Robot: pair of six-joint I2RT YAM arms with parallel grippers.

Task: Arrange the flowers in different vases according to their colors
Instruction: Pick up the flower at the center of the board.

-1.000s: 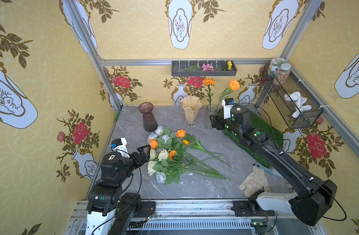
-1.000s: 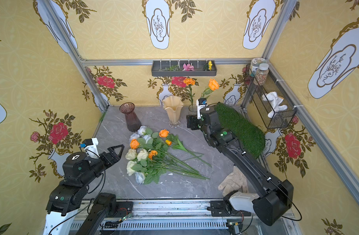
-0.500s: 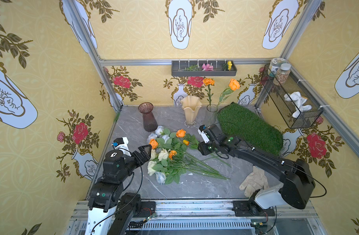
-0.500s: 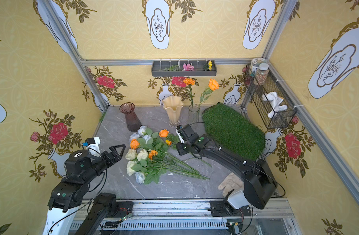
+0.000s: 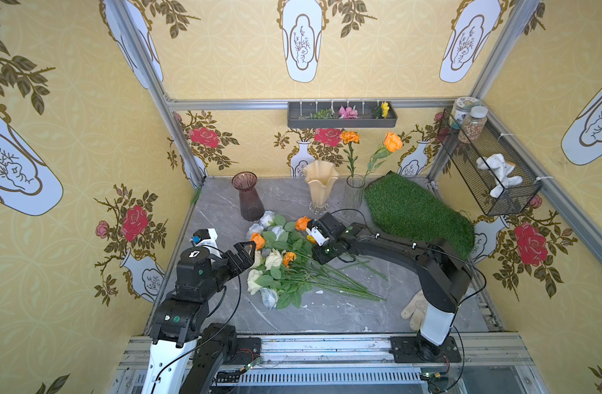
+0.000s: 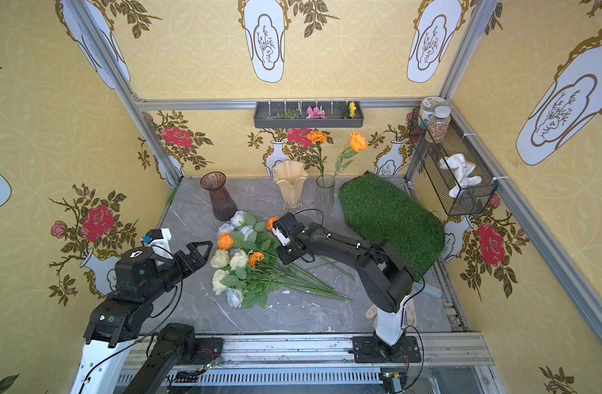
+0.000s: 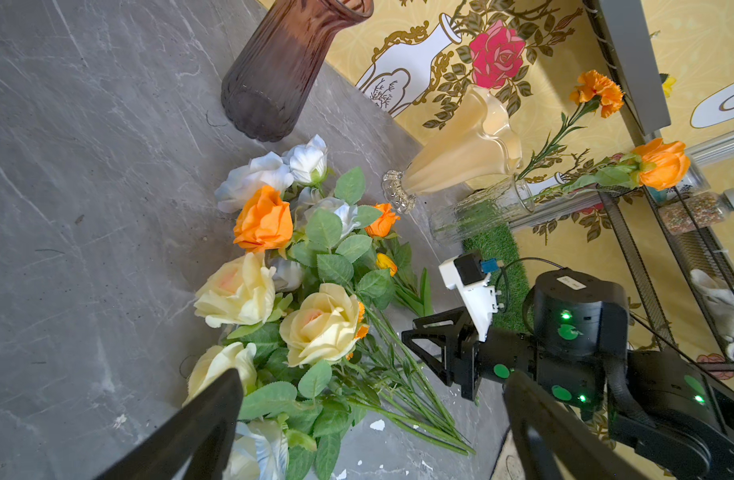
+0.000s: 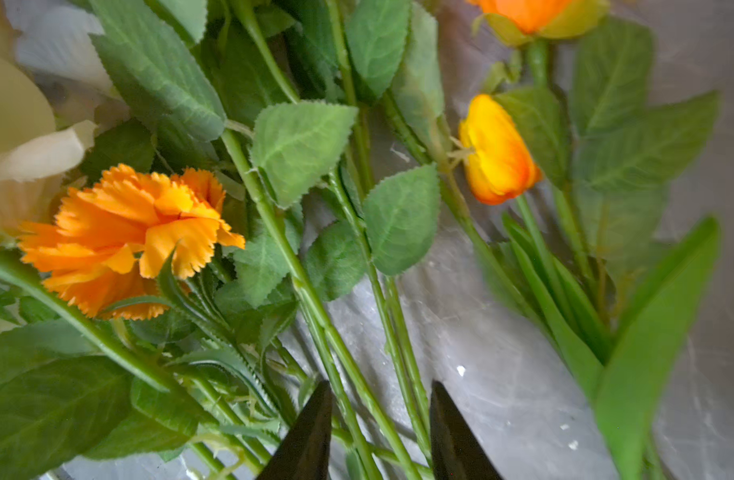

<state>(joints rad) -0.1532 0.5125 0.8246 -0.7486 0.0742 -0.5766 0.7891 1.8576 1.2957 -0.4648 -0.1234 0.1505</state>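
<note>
A grey marble table [image 5: 221, 218] sits in a booth of yellow wallpaper [image 5: 224, 51] printed with vases and red roses, with a grass mat [image 5: 415, 211] at the back right and a wire basket [image 5: 470, 160] on the right wall. The flowers [image 5: 282, 262] lie heaped mid-table, heads toward the left gripper [image 5: 249, 253], which hangs released and wide just beside them — behind stand the purple vase [image 5: 248, 196], cream vase [image 5: 320, 186] and clear vase [image 5: 355, 191], the last holding two orange blooms [image 5: 392, 141]. The right gripper [image 8: 381, 399] is down over the stems, jaws straddling a few — pinched or not, I cannot tell.
</note>
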